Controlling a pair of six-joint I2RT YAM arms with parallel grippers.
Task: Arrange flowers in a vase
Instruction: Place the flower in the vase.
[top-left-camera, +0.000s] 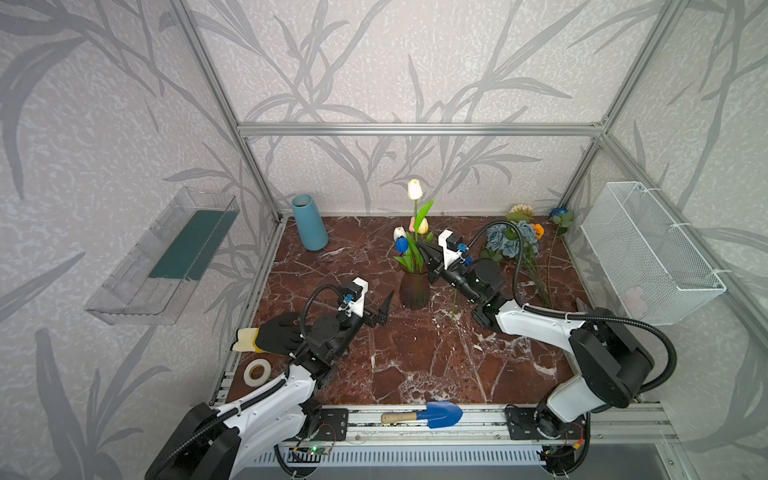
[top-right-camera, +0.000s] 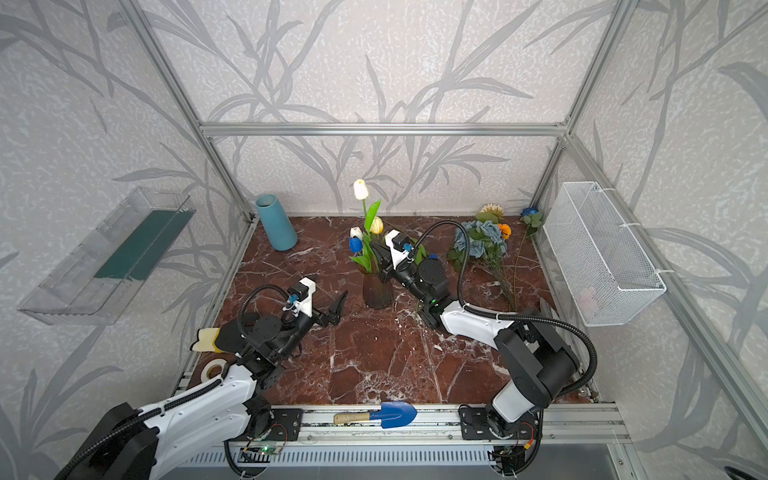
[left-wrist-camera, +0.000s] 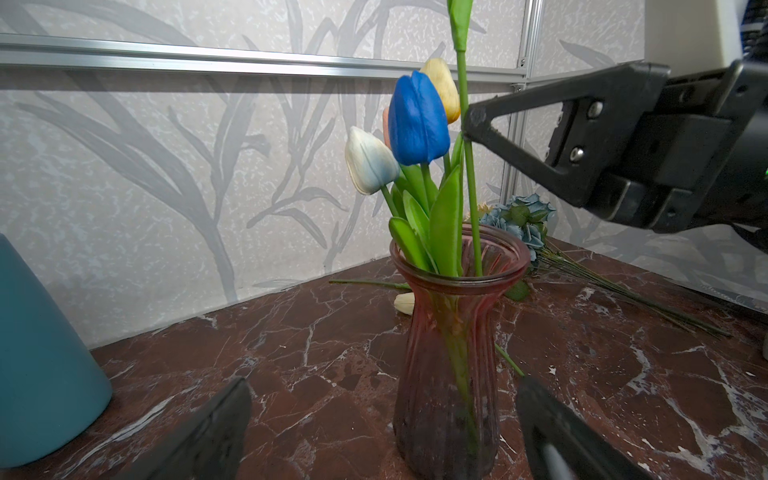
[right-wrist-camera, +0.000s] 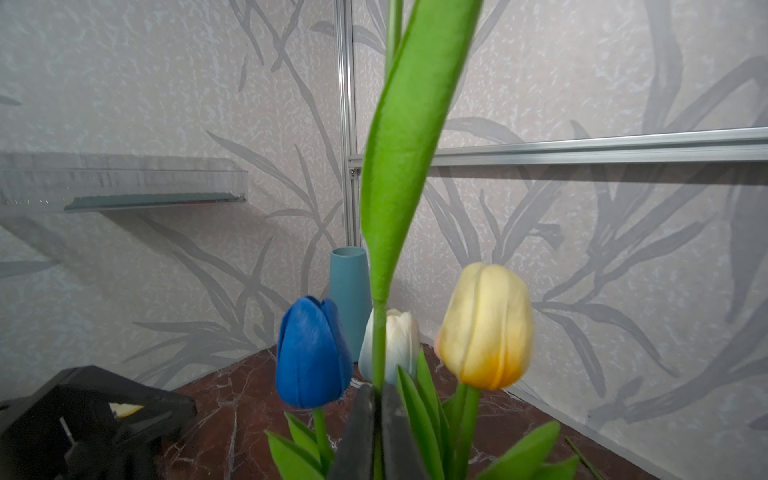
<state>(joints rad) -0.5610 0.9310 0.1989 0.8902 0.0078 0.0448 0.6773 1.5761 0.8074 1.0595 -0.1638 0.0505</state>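
pink glass vase (left-wrist-camera: 457, 332) takes the tall tulip; letting go comes next

right gripper (left-wrist-camera: 469, 122) is pinched on the green stem of the tall white tulip (top-left-camera: 414, 189). the stem's foot stands inside the vase, beside the blue tulip (left-wrist-camera: 417, 120), the yellow tulip (right-wrist-camera: 486, 328) and a pale one. left gripper (top-left-camera: 383, 309) sits near the vase, jaws wide apart and empty.

i judge this the placing step, nearly done. next the right jaws should part and back straight out, without dragging the stem over the rim or catching the leaves.

room is tight among the blooms and open on the bare table (top-left-camera: 415, 365) in front. the dusty-blue roses (top-left-camera: 511, 241) and the other loose flowers lie behind the right arm, close to the back wall.
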